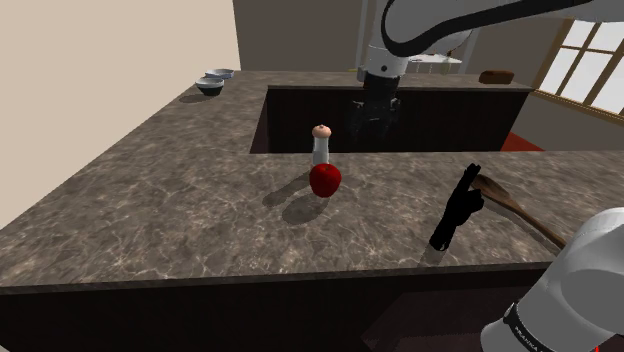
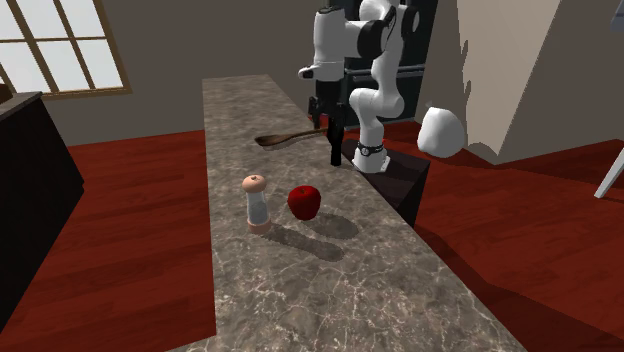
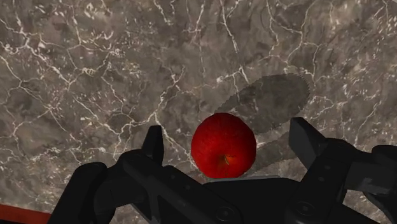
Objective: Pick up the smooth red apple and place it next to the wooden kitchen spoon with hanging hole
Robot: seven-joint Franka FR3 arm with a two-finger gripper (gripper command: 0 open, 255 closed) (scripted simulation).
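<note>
Long counter (image 1: 150,200), room for a drop from above. Gripper (image 1: 375,125) high overhead, jaws apart, likely lined up to straddle. Spoon (image 1: 515,210) well apart, by the stand. Just beside shaker (image 1: 321,145), apple (image 1: 325,180) on counter, unheld.

Pincer (image 3: 227,135) agape, tips downward

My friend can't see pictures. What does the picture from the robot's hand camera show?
A shiny red apple sits on a dark marbled countertop, seen from above between the two open fingers of the black pincer, which do not touch it. A rounded grey shadow lies on the countertop just beyond the apple.
</note>
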